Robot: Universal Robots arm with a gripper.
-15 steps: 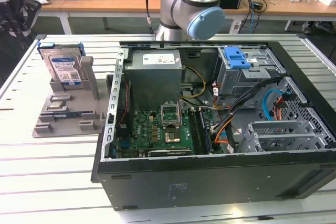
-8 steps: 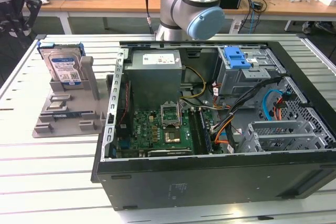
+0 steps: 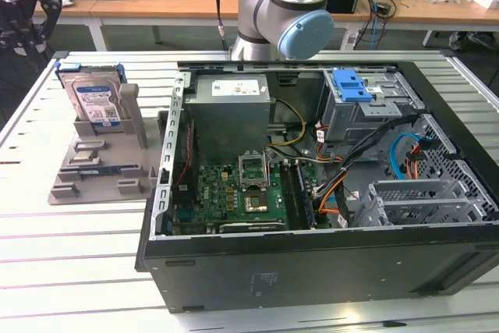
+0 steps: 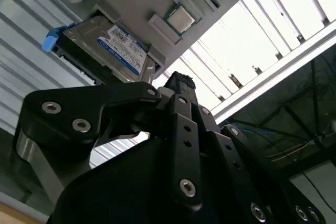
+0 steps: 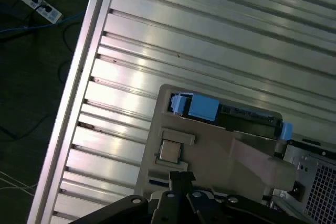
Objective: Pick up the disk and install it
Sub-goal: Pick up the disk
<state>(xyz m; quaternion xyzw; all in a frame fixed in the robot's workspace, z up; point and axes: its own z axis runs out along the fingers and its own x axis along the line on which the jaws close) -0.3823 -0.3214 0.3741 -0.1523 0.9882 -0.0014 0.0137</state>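
Observation:
The disk (image 3: 95, 97) stands upright in a grey holder (image 3: 101, 165) on the table, at the exterior view's left; it is silver with a white-and-blue label and a blue carrier. In the second wrist view the disk (image 4: 118, 45) shows its label face, and in the first wrist view only its blue-framed edge (image 5: 202, 107) shows. My gripper (image 5: 181, 178) hangs above the holder, apart from the disk, its black fingertips together and holding nothing. The gripper (image 4: 178, 81) also fills the foreground of the second wrist view. Its dark body (image 3: 23, 17) sits at the exterior view's upper left.
An open computer case (image 3: 312, 255) lies right of the holder, with a grey drive bay (image 3: 374, 107) topped by a blue latch bracket (image 3: 351, 83). A small square chip (image 5: 169, 151) rests in the holder. The slatted table's edge (image 5: 84, 66) and the floor lie beyond.

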